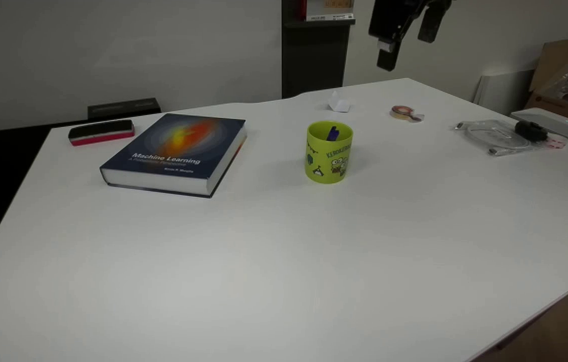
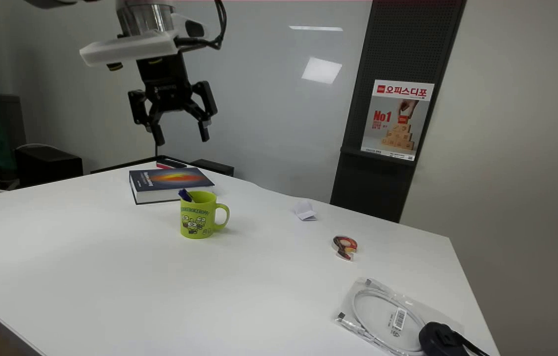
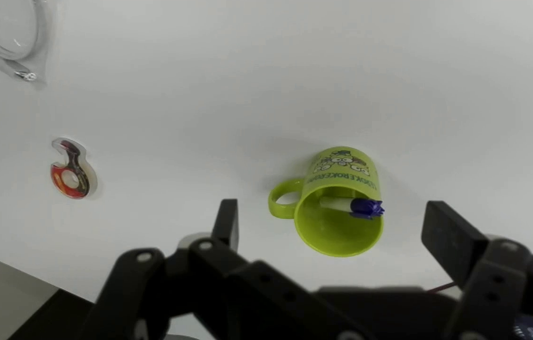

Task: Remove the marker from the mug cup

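The lime mug cup (image 1: 326, 163) stands upright on the white table, and it also shows in an exterior view (image 2: 194, 225) with its handle to the right. In the wrist view the mug (image 3: 342, 178) lies between the fingers, lower down. The marker (image 3: 365, 208) leans inside the mug, its purple capped end at the rim and its pale body going down inside. Only the purple end shows in both exterior views (image 1: 333, 133) (image 2: 185, 196). My gripper (image 2: 182, 137) is open and empty, well above the table. Its fingers show apart in the wrist view (image 3: 333, 224).
A thick dark book (image 1: 173, 146) lies beside the mug, with a flat red-pink and black bar (image 1: 101, 132) behind it. A tape dispenser (image 2: 344, 246), a folded white paper (image 2: 304, 210) and a bagged cable (image 2: 387, 316) lie on the table (image 2: 160, 287).
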You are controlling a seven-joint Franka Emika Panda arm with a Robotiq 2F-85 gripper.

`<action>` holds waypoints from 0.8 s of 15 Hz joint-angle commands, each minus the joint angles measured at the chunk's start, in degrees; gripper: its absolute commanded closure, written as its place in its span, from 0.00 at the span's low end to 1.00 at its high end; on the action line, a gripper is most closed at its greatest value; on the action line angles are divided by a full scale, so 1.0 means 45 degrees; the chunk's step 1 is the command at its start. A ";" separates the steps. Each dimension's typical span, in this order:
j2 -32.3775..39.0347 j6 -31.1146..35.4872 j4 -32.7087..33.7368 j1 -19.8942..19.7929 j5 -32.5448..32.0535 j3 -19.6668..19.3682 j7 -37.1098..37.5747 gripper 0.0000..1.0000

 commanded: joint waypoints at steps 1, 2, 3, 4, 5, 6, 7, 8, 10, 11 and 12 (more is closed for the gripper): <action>0.1729 0.0179 0.1368 0.0740 -0.0239 -0.0171 0.0848 0.00; 0.2111 0.0358 0.1608 0.0952 -0.0018 -0.0221 0.1042 0.00; 0.2441 0.0504 0.1814 0.1145 0.0183 -0.0289 0.1234 0.00; 0.2710 0.0751 0.1999 0.1339 0.0089 -0.0448 0.1658 0.00; 0.1978 0.0579 0.1279 0.1319 0.0237 -0.0517 0.0719 0.00; 0.2280 0.0722 0.1474 0.1481 0.0259 -0.0592 0.0933 0.00; 0.2494 0.0764 0.1623 0.1574 0.0273 -0.0648 0.1028 0.00; 0.2608 0.0779 0.1713 0.1604 0.0282 -0.0678 0.1083 0.00; 0.2651 0.1351 0.1673 0.1670 -0.0024 -0.0941 0.1737 0.00; 0.2763 0.1936 0.1650 0.1747 -0.0086 -0.1149 0.2265 0.00; 0.2889 0.2436 0.1669 0.1810 0.0053 -0.1322 0.2572 0.00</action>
